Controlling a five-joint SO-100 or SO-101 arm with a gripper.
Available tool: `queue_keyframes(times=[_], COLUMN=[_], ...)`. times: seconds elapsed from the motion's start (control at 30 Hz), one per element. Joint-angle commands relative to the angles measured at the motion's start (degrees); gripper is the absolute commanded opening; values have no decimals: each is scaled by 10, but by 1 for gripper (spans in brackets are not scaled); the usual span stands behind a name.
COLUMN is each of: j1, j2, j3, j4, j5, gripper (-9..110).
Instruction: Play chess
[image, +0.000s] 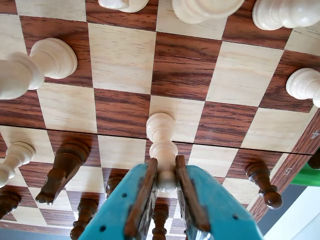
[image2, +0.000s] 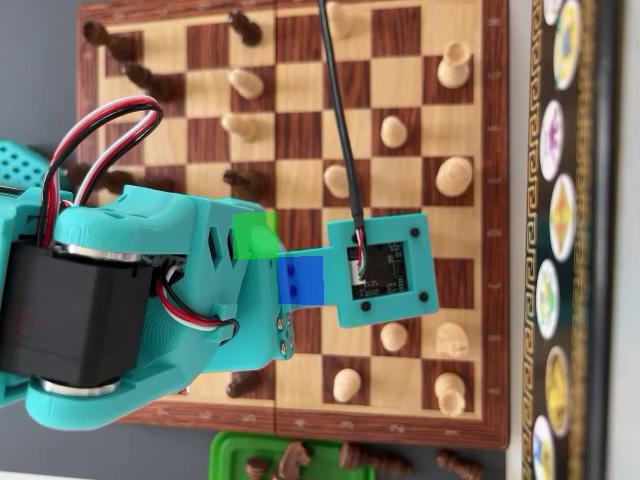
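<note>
**Pawn caught between teal fingers over the board**

Pawns are standing along the left edge of the wrist view: a big pale one (image: 35, 67) is leaning into frame near the top, and a smaller pale piece (image: 15, 161) is sitting lower down. Just right of that, a dark piece (image: 62, 170) is tilting across the squares, with more dark pieces crowding the bottom edge behind it. In the middle, the gripper (image: 165, 175) is clamping a pale pawn (image: 161, 137) between its two teal fingers (image: 212, 205), whose brown pads are pressing against the pawn's head on either side. The pawn's base is pointing at the chessboard (image: 182, 65); I cannot tell whether it is touching the wood. Farther right, a dark pawn (image: 262, 182) is standing near the board's edge, and a pale piece (image: 305, 85) is peeking in at the right border.

From the overhead view, the teal arm (image2: 140, 300) is reaching in from the left and covering the board's lower left part, so the held pawn is hiding beneath it. The wrist camera's teal housing (image2: 382, 268) is hanging over the centre. Pale pieces, among them one (image2: 453, 176) on the right half, are scattering across the squares. Below the board, a green tray (image2: 232, 455) is holding dark captured pieces.
</note>
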Motion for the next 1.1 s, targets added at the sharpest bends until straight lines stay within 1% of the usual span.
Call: queue_keyframes(times=[0.0,0.17,0.53,1.07], j1=[-2,-3,-3,-51], j2=[32,70,156,244], j3=[-11,-1,89,175], j4=[-1,0,-2,-6], j5=[-3,-4,3,28], gripper=[3,3,3,3])
